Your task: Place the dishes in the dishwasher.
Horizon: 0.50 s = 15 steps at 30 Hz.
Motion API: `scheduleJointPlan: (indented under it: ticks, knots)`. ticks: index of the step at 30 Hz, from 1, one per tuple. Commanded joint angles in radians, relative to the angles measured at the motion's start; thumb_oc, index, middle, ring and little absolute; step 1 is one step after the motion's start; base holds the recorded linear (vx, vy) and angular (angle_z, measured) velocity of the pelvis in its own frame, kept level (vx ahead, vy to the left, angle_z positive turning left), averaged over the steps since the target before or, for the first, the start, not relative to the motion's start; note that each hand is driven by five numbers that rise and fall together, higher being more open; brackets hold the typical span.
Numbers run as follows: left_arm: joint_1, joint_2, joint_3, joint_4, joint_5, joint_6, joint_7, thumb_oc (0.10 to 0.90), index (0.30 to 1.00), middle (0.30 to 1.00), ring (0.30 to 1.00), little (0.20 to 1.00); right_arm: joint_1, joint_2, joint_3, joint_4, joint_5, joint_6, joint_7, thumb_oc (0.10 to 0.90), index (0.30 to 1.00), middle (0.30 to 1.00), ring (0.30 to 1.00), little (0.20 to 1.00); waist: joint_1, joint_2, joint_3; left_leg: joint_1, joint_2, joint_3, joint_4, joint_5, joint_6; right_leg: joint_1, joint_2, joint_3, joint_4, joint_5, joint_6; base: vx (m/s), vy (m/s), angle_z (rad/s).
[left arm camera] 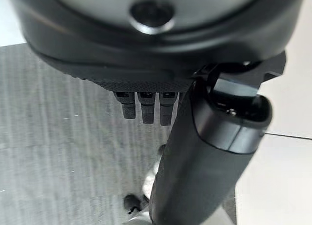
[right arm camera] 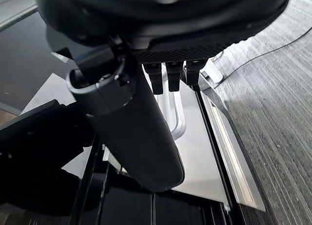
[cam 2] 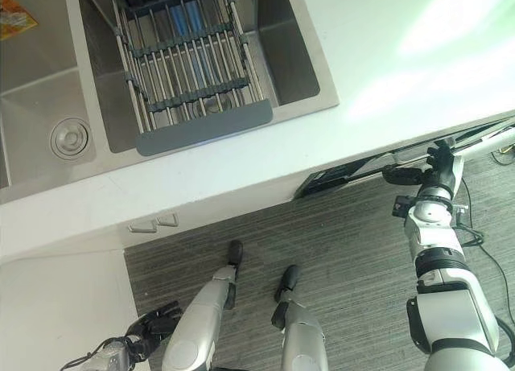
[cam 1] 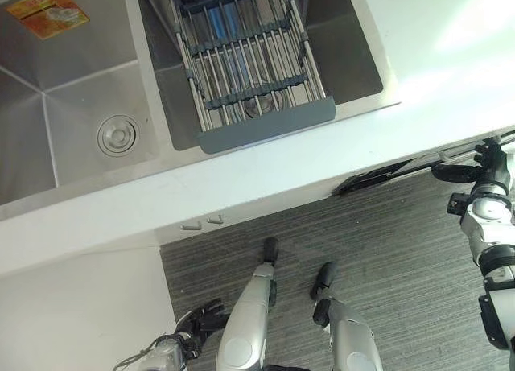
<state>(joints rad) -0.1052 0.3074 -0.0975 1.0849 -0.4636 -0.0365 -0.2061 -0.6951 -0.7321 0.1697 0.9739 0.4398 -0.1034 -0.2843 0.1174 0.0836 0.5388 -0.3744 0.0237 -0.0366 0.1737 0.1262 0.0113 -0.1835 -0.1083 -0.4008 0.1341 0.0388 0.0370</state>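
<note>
Two sink basins sit in the white table (cam 1: pixel 241 186). The left sink basin (cam 1: pixel 72 105) has one round drain (cam 1: pixel 117 135) and one orange-yellow packet (cam 1: pixel 48 10) at its 11 o'clock corner. The right sink basin (cam 1: pixel 346 49) carries one drying rack (cam 1: pixel 249 73) of metal bars with a grey front lip, laid across it. Blue dishes (cam 1: pixel 229 21) lie in the rack toward 12 o'clock; their count cannot be told through the bars.

One dishwasher door (cam 2: pixel 354 174) shows under the table edge at 3 o'clock, tipped slightly ajar, dark panel on top. Right hand (cam 2: pixel 438 163) is at the door's top edge, fingers open; the right wrist view shows its fingers (right arm camera: pixel 170 71) over the silver bar handle (right arm camera: pixel 173 112), thumb alongside. The right hand is open and holds nothing.

Left hand (cam 1: pixel 197 323) hangs low at 7 o'clock over the grey carpet floor (cam 1: pixel 386 242), beside the white cabinet (cam 1: pixel 80 315). In the left wrist view its fingers (left arm camera: pixel 144 105) point down, relaxed and side by side, holding nothing.

Two small white latches (cam 1: pixel 201 223) sit on the cabinet face below the table edge, at 6 o'clock from the rack.
</note>
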Motion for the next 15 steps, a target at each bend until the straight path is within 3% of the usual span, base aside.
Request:
scheduleJointPlan:
  ticks: [1,2,6,11,12,15]
  knots:
    - [0.024,0.113,-0.042,-0.047,0.132,-0.117,0.179,0.8,0.9,0.9,0.9,0.9,-0.124,0.052,0.072,-0.231,-0.059,-0.167,0.161,0.8,0.9,0.9,0.9,0.9,0.076,-0.023,-0.098,0.023,0.021,0.043,0.126,-0.268,-0.035,-0.027,-0.07,0.043,0.166,-0.209,0.061,-0.03,0.02,0.05]
    - [0.017,0.126,-0.043,-0.064,0.193,-0.122,0.283,0.8,0.9,0.9,0.9,0.9,-0.043,0.077,0.07,-0.248,-0.058,-0.172,0.162,0.8,0.9,0.9,0.9,0.9,0.062,-0.016,-0.107,0.034,0.025,0.045,0.126,-0.27,-0.036,-0.021,-0.073,0.051,0.166,-0.211,0.062,-0.04,0.03,-0.05]
    - [0.015,0.191,-0.025,-0.123,0.35,-0.103,0.482,0.8,0.9,0.9,0.9,0.9,0.222,0.151,0.035,-0.294,-0.06,-0.192,0.157,0.8,0.9,0.9,0.9,0.9,0.005,-0.003,-0.139,0.071,0.036,0.061,0.126,-0.28,-0.04,0.0,-0.079,0.077,0.166,-0.217,0.065,-0.05,0.017,-0.01]
    - [0.081,0.253,0.046,-0.219,0.436,-0.11,0.49,0.8,0.9,0.9,0.9,0.9,0.48,0.189,-0.047,-0.259,-0.071,-0.234,0.221,0.8,0.9,0.9,0.9,0.9,-0.062,0.007,-0.19,0.119,0.05,0.097,0.126,-0.296,-0.048,0.026,-0.093,0.105,0.166,-0.224,0.072,-0.05,0.013,-0.12]
    - [0.104,0.255,0.068,-0.246,0.362,-0.128,0.441,0.8,0.9,0.9,0.9,0.9,0.546,0.204,-0.072,-0.244,-0.065,-0.245,0.242,0.8,0.9,0.9,0.9,0.9,-0.081,0.007,-0.208,0.139,0.052,0.109,0.126,-0.304,-0.049,0.037,-0.095,0.114,0.166,-0.228,0.074,-0.01,0.017,-0.28]
    - [0.121,0.234,0.086,-0.273,0.328,-0.128,0.34,0.8,0.9,0.9,0.9,0.9,0.608,0.229,-0.099,-0.219,-0.066,-0.264,0.261,0.8,0.9,0.9,0.9,0.9,-0.101,0.002,-0.232,0.162,0.054,0.12,0.126,-0.315,-0.05,0.048,-0.095,0.129,0.166,-0.232,0.077,-0.01,-0.006,-0.21]
